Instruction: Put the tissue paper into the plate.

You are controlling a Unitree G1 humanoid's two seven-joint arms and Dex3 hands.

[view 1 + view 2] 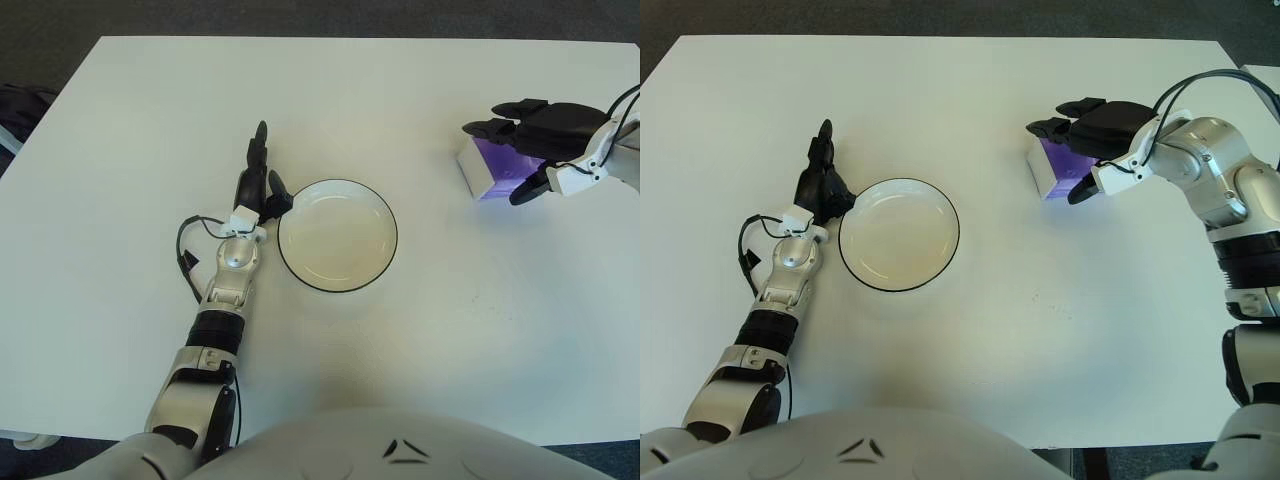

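The purple tissue pack (482, 166) with a white end lies on the table at the right. My right hand (500, 160) covers it from the right: the dark fingers (510, 112) stretch flat over its top, past its far edge. The thumb (527, 187) points down along its near side. The fingers are spread, not curled around the pack, and the pack sits on the table. The white plate (392, 236) with a black rim is empty and stands at the centre left. My left hand (262, 185) shows just left of the plate's rim, fingers straight.
The white table (400, 90) carries only the plate and the tissue pack. A black cable (186, 262) loops beside my left forearm. The table's right edge runs close behind my right wrist.
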